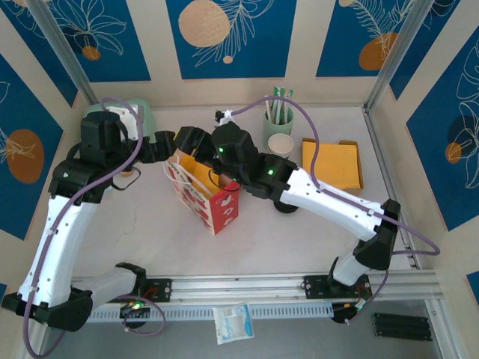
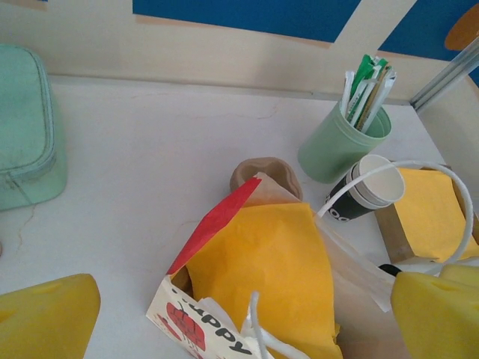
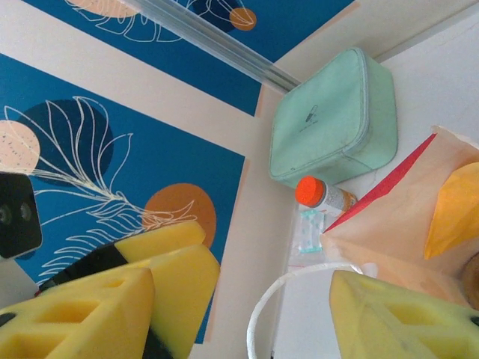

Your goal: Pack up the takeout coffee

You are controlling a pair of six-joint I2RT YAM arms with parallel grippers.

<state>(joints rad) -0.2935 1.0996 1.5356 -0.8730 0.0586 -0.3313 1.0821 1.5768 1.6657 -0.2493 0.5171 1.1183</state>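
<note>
A white paper bag point(image 1: 213, 198) with red print stands open mid-table, yellow paper point(image 2: 262, 269) filling its mouth. My left gripper point(image 2: 241, 320) is open, its yellow pads point(image 2: 45, 314) wide apart, up by the bag's far end. My right gripper point(image 3: 288, 314) is open over the bag's far end, the white handle loop point(image 3: 299, 278) lying loose between its fingers point(image 3: 176, 288). I cannot tell whether I see the takeout coffee: a tan-brown rounded shape point(image 2: 266, 173) peeks out behind the bag's far rim, no lid showing. In the top view both grippers point(image 1: 163, 146) point(image 1: 193, 142) meet above the bag.
A mint-green cup of sticks point(image 1: 278, 120), a black-sided paper cup point(image 2: 365, 191) and a holder of yellow napkins point(image 1: 333, 164) stand at the back right. A mint pouch point(image 3: 333, 116), an orange-capped bottle point(image 3: 323, 194) and a sachet point(image 3: 307, 232) lie back left. Something dark point(image 1: 284, 206) sits under my right forearm.
</note>
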